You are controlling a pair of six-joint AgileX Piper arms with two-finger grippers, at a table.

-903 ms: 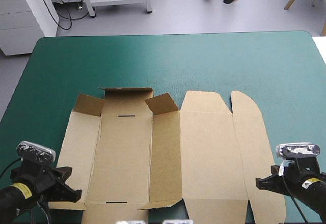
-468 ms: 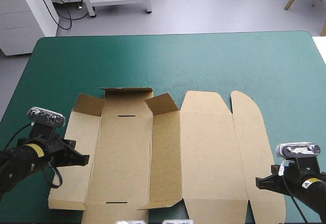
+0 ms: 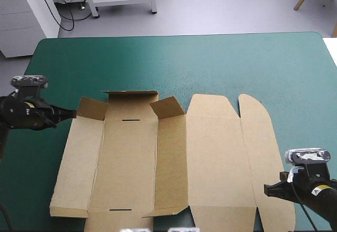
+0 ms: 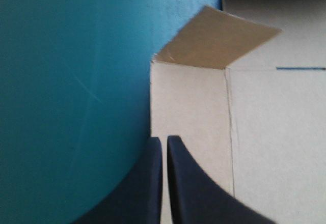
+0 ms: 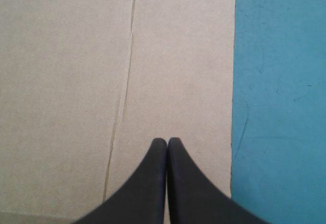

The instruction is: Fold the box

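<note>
since the box [image 3: 131, 158] was basically one flat brown sheet on the near half of the table [image 3: 221, 63], folding had barely begun imo. only the small corner flaps [image 3: 168, 107] at the far end stood up a bit. everything else, incl the lid part w/ the rounded flap [image 3: 266, 153], lay flat, so raising walls + tucking was all left to do.

high view gave the whole layout: left hand [image 3: 68, 114] just off the box's far-left corner, right hand [image 3: 271, 190] at its near-right edge. couldn't read the fingers there tho. left wrist view could: fingers [image 4: 147, 183] together w/ only a sliver between, gripping nothing, tips over the board's outer edge by a raised corner flap. right wrist view: fingers [image 5: 147, 183] pressed together, empty too, over the board near its right edge, teal-green cover [image 5: 280, 107] beside it. whether either hand touched the board, couldn't tell.
</note>
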